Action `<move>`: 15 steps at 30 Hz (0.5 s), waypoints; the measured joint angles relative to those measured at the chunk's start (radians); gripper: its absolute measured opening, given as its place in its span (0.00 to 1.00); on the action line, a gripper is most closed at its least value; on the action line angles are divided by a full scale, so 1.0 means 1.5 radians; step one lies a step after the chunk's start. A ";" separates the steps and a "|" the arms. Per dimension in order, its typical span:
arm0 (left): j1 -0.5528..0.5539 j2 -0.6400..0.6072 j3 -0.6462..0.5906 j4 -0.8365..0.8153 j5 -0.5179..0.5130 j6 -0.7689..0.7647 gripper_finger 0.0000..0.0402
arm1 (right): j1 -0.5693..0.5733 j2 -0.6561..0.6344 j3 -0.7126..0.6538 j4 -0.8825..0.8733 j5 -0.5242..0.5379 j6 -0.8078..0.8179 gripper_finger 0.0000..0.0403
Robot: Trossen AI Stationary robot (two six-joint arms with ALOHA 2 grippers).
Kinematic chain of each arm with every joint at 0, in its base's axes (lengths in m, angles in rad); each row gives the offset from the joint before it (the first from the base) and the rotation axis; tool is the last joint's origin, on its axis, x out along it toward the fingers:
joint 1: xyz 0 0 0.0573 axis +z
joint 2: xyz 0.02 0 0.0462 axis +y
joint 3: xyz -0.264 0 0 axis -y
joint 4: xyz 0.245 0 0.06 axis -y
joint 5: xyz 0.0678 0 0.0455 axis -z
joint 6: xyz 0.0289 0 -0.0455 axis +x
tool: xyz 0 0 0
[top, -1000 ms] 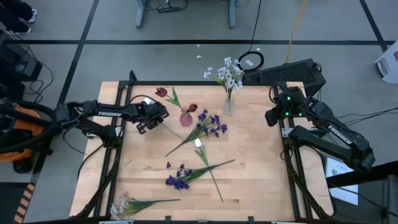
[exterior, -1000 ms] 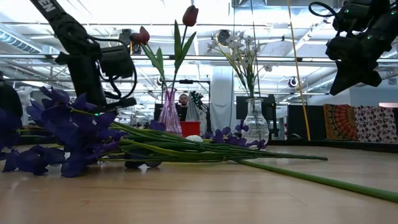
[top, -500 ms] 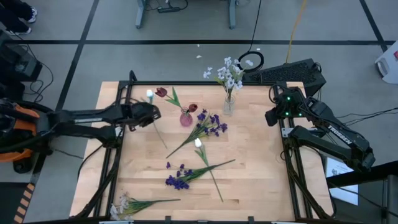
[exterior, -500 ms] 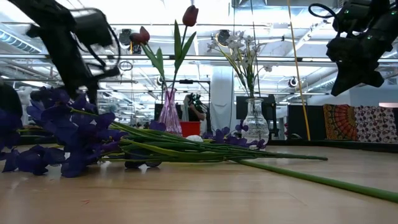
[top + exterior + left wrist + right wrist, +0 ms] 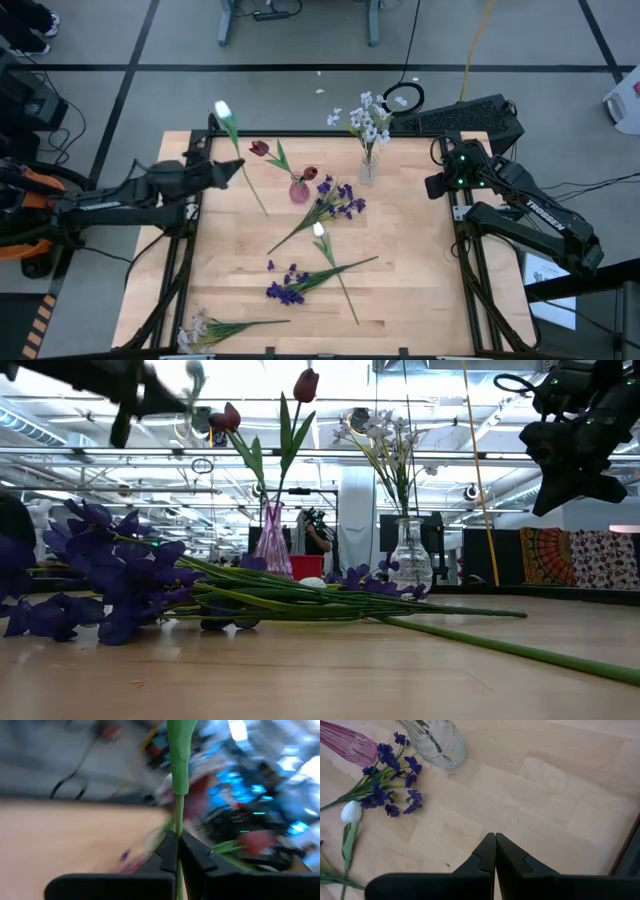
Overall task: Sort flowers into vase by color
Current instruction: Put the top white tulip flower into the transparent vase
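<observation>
Gripping a white tulip (image 5: 222, 111) by its green stem, the left gripper (image 5: 236, 171) is holding it in the air over the table's (image 5: 420, 270) left rear corner, the bloom raised out past the back edge and the stem's lower end hanging toward the pink vase (image 5: 299, 188). In the left wrist view the two dark fingers (image 5: 167, 851) are pinching together on that stem with no gap showing, so the grasp looks firm.

Moving rightward, the sorting is looking partly done. The pink vase is already carrying two dark red tulips (image 5: 260, 148), and the clear glass vase (image 5: 368, 166) further right is holding a spray of small white blossoms (image 5: 368, 118). Judging by colour, the lifted white tulip is probably heading for the glass vase, though that is only a guess.

Plenty is lying loose on the wood: a spray of small white blossoms (image 5: 205, 327) at the front left corner, one purple cluster (image 5: 288, 283) toward the front, another purple cluster (image 5: 340, 199) just beside the pink vase, and a second white tulip (image 5: 319, 230) between them with its long stem running forward. No vase for the purple flowers is showing.

At the far right, the right gripper (image 5: 494, 851) is waiting clenched and empty above the table's right rear area, well apart from the flowers.
</observation>
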 joint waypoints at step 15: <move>-0.178 0.288 0.084 0.295 0.009 0.195 0.03 | 0.042 -0.011 0.000 0.070 -0.070 0.024 0.00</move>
